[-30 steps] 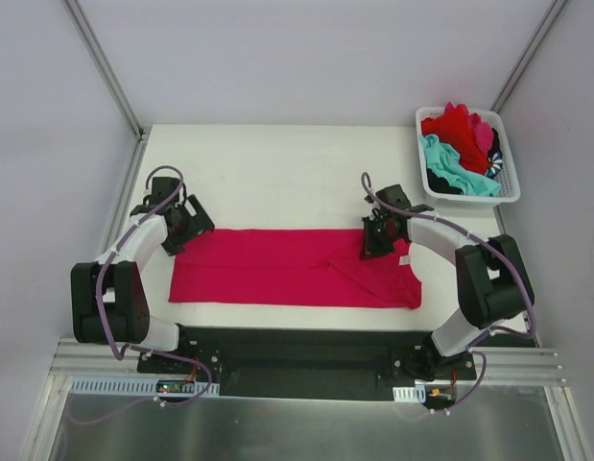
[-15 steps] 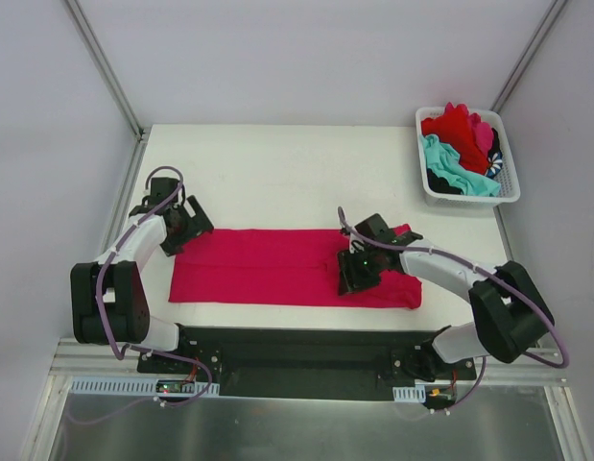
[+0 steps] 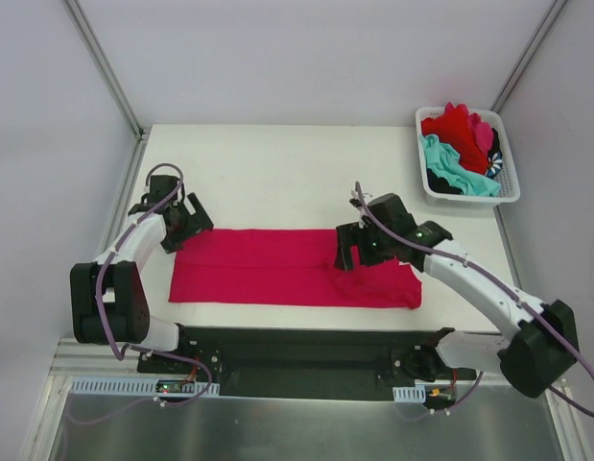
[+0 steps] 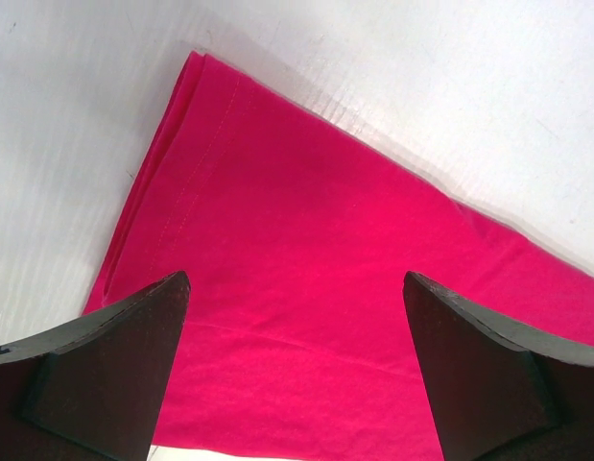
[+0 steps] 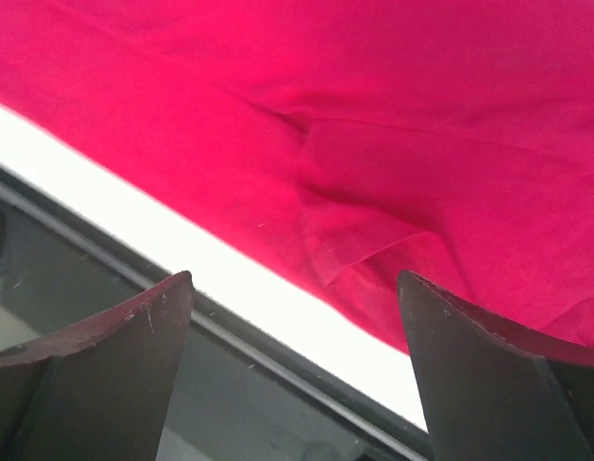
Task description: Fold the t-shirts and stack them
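**Step in hand: folding the first shirt.** The left tool (image 3: 181, 223), jaws wide and empty, hovers over the far left corner of the pink shirt (image 3: 268, 271), a long folded band flat on the tabletop (image 3: 277, 173). The right tool (image 3: 359, 248), equally wide and empty, hangs above the band's creased right part. The likely next move is lowering the right tool to straighten that creased part. The other shirts (image 3: 458, 144) lie in the basket (image 3: 466, 200), well right of both tools.
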Tool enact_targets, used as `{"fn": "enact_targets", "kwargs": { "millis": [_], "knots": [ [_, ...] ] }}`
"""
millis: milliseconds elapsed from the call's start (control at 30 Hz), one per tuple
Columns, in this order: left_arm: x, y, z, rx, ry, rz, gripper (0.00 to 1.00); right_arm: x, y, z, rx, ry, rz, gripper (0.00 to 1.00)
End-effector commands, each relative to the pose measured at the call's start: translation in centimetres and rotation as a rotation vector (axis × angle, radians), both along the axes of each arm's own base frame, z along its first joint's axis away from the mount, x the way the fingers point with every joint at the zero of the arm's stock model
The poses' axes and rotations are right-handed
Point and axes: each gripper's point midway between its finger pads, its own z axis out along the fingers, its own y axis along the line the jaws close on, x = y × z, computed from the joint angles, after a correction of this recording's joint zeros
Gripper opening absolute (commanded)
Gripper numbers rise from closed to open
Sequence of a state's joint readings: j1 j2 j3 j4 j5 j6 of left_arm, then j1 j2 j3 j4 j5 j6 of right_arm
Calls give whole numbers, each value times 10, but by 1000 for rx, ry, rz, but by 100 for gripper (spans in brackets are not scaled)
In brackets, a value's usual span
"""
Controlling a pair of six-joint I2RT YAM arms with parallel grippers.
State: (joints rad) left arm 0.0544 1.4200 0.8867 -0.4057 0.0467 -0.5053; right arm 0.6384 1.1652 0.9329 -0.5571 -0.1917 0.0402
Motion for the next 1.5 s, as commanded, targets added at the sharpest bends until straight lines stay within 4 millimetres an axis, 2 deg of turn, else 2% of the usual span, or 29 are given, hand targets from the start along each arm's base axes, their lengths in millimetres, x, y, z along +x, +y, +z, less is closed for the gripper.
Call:
{"fn": "enact_targets", "kwargs": {
  "millis": [0,67,200,367,433,633,800,933,1233,1300,1400,1433,1467],
  "knots": [
    [9,0,10,-21,-24,-12,94,26,-26,-53,-175,95,-117,89],
    [7,-2,10,-26,-28,-13,94,34,-18,-66,-156,110,-98,89],
    [-1,-2,9,-29,-34,-8,93,45,0,-70,-98,101,-51,88],
    [-7,-1,9,-20,-42,-9,94,40,14,-80,-54,144,30,88],
    [-7,0,9,-10,-45,-14,94,31,16,-86,-46,191,44,88],
    [-8,1,14,0,-63,-17,94,10,-1,-100,-88,242,27,89],
    [-9,1,15,-3,-67,-22,94,-5,6,-83,-30,252,35,89],
    [-8,0,15,-9,-68,-22,94,-25,15,-79,-18,273,74,89],
    [-7,0,11,-6,-51,-40,94,-68,16,-98,-51,372,95,87],
    [-6,0,12,2,-57,-50,94,-74,15,-97,-55,384,84,87],
    [-5,-1,16,3,-69,-64,94,-76,18,-78,-46,348,74,89],
    [-4,0,18,4,-73,-62,94,-76,19,-70,-46,333,74,91],
    [-3,-1,20,3,-78,-66,94,-65,27,-47,-1,277,64,92]
  ]
}}
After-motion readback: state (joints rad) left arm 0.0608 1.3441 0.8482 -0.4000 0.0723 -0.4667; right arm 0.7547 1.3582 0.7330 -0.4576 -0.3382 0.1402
